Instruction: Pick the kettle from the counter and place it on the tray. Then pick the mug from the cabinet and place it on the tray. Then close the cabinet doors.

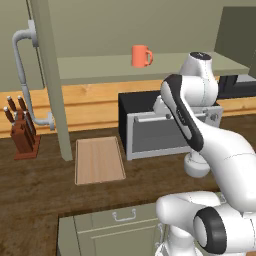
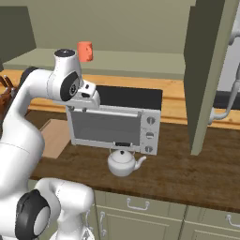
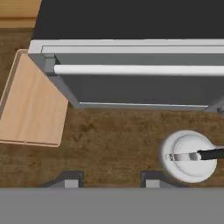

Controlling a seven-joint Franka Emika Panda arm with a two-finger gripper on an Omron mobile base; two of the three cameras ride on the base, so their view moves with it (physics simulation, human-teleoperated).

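Observation:
The silvery kettle (image 2: 123, 162) (image 3: 189, 156) stands on the dark wood counter (image 2: 178, 173) just in front of the toaster oven. My gripper (image 3: 111, 180) hangs above the counter, open, with nothing between its fingers; the kettle lies off to the right of them in the hand view. The light wooden tray (image 1: 99, 160) (image 3: 30, 105) lies empty left of the oven. Up on the shelf of the open cabinet (image 1: 100, 67) stands the orange mug (image 1: 141, 55) (image 2: 85, 51). Both cabinet doors (image 1: 50, 75) (image 2: 206, 70) are swung open.
A grey toaster oven (image 1: 155, 132) (image 2: 112, 124) with a bar handle stands at the counter's back. A knife block (image 1: 24, 134) stands far left, beside the open cabinet door's grey handle. Green drawer fronts (image 1: 120, 225) run under the counter's front edge.

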